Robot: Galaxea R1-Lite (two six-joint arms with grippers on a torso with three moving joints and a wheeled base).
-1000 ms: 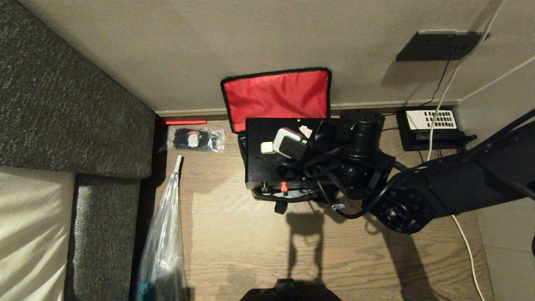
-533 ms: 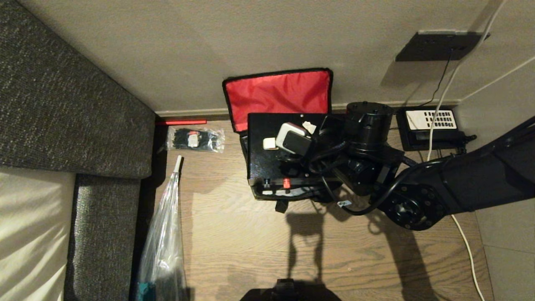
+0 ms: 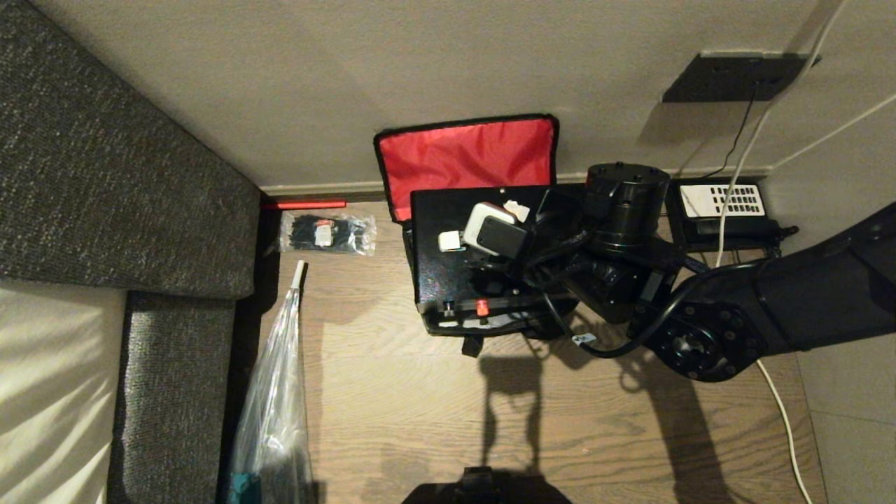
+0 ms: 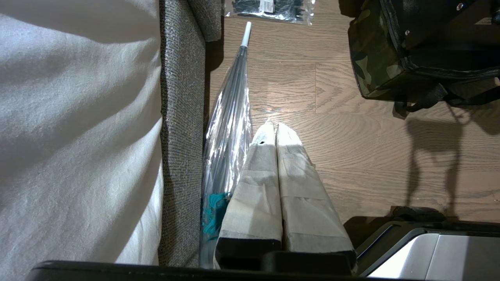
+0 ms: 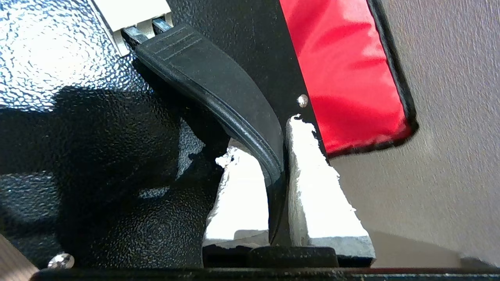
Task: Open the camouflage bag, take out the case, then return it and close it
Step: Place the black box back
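Your left gripper point(image 4: 275, 128) waits pressed shut and empty, low by the sofa point(image 4: 181, 97). Your right gripper point(image 5: 273, 156) pinches the strap handle point(image 5: 218, 89) of the case point(image 3: 448, 252) tight. The case hangs tilted, its left end still in the open camouflage bag point(image 4: 375, 58), whose red lid point(image 3: 465, 161) leans on the wall point(image 3: 420, 63) behind. Bring the case level and move it slowly so its corners don't catch the bag's edge.
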